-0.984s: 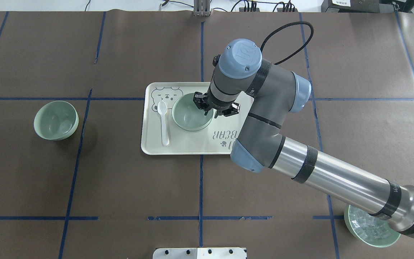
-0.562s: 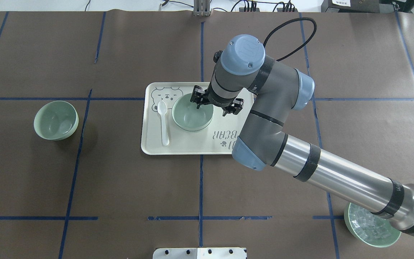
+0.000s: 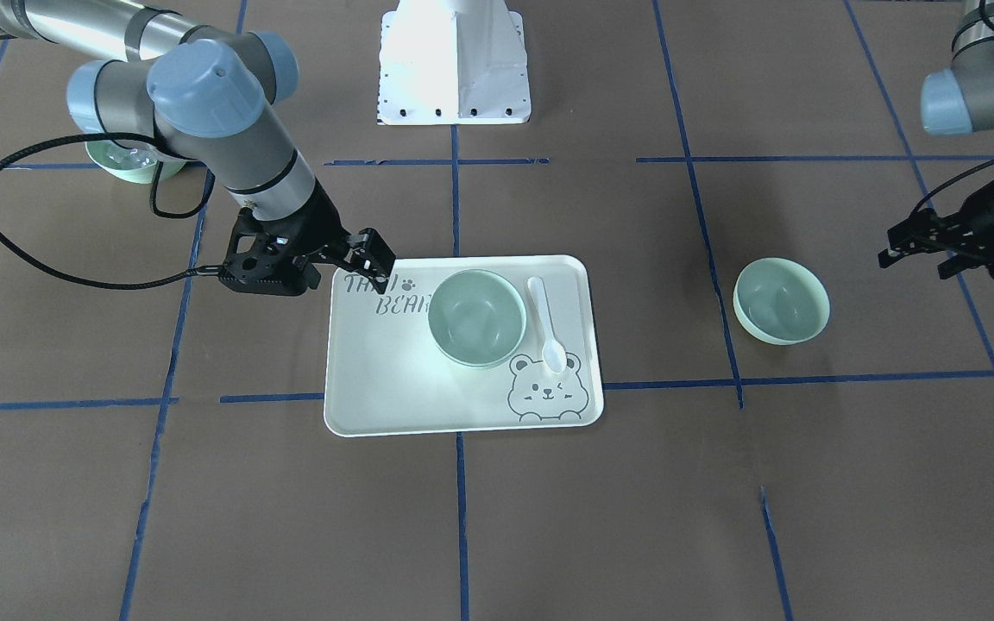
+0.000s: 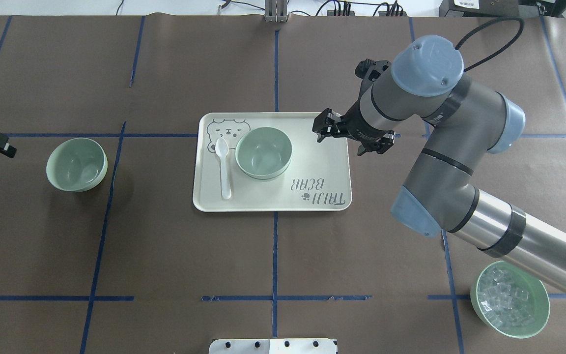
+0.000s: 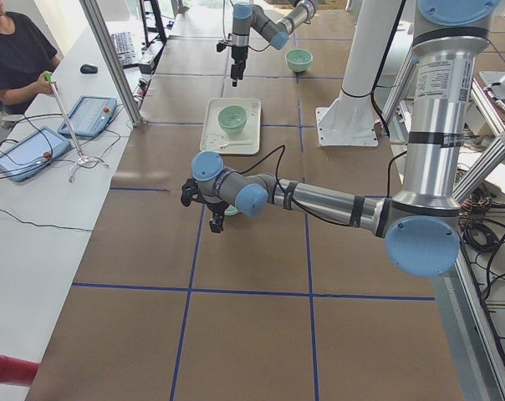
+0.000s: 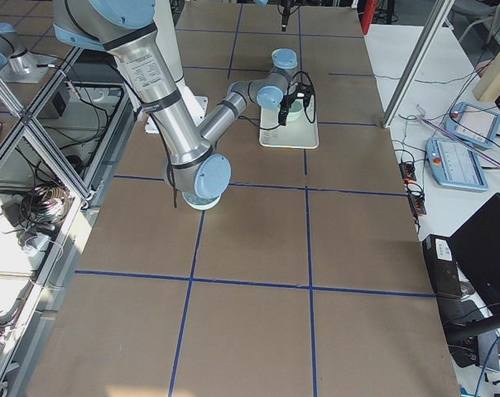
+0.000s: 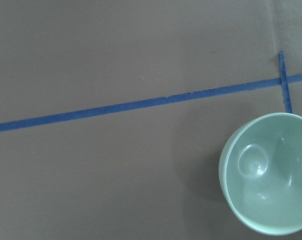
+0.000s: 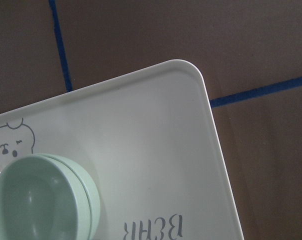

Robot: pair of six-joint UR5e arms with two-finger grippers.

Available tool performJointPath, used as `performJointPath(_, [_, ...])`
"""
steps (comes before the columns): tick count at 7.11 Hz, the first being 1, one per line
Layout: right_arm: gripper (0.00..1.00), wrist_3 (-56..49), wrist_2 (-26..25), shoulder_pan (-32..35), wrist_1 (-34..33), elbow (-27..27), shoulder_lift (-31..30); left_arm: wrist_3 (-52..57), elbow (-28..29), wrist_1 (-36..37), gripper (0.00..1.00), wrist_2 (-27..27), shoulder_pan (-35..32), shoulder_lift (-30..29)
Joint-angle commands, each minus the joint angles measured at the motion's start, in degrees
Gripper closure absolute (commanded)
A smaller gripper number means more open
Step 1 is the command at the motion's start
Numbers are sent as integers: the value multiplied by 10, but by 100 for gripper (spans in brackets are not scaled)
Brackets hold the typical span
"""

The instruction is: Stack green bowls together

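Roughly at the centre of the overhead view a cream tray (image 4: 322, 169) lies on the brown surface (image 4: 165, 255); on it stands the bowl stack (image 4: 263, 152), and the right wrist view shows two pale green rims there, one bowl nested inside the other. A white spoon (image 4: 223, 167) lies on the tray just left of the stack, its scoop toward the printed bear in the tray's upper left corner. The third green bowl, the lone bowl (image 4: 76, 163), sits upright and empty on the bare surface at the left of the frame, well apart from the tray; a blue tape line runs just to its right.

The right pincer (image 4: 351, 138) hangs over the tray's upper right corner, jaws spread wide and holding nothing, clear of the stack. The left pincer (image 3: 918, 259) shows at the right edge of the front-facing view, jaws apart and empty, near the lone bowl but not touching it; its wrist view catches that bowl in the lower right corner of the frame.

A wider green bowl of clear cubes (image 4: 509, 300) rests at the lower right of the overhead view, partly under the right arm.
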Motion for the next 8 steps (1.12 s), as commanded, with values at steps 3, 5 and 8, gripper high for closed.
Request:
performJointPath(3, [0,-3,-5,4,2,16,-17,-130,25,-45,20,111,96,-23])
performJointPath(5, [0,-3,-6,3,1,16,-19,-131,23,-44,62,111,97,-25])
performJointPath(8, [0,-3,-6,3,2,20,-20,-133,26,-44,100,106,97,-39])
